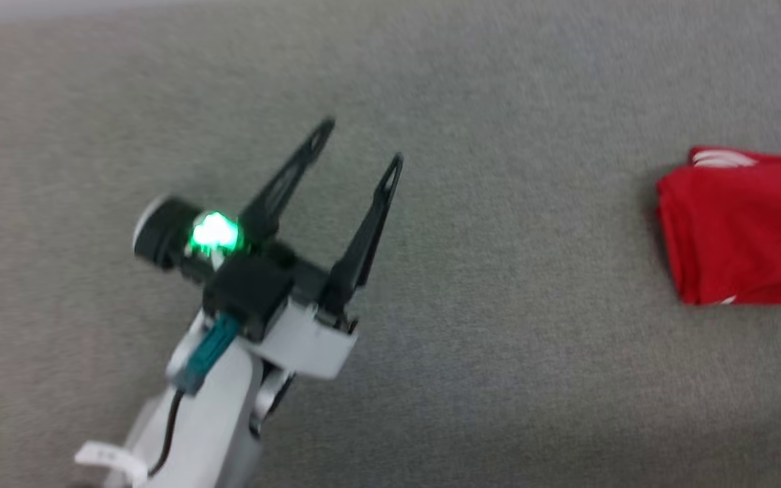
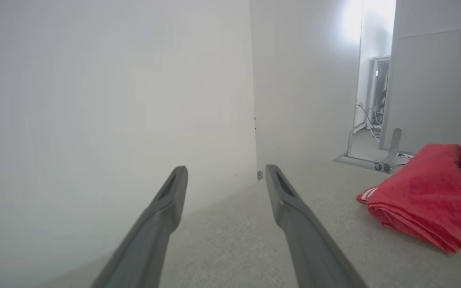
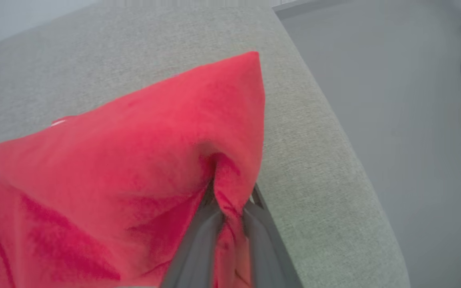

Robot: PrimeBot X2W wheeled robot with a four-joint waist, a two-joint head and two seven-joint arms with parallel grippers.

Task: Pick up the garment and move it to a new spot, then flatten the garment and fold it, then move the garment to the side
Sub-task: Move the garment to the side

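Garment (image 3: 134, 152) appears soft and light; we pinch a bunched fold in right tool (image 3: 230, 200); left tool (image 1: 362, 140) stands wide.

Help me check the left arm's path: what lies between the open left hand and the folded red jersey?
Nothing: in the head view, only bare grey woven surface runs from the left hand to the folded red jersey.

Head camera looks down from above; wrist cameras sit low; all share the garment (image 1: 743, 230).
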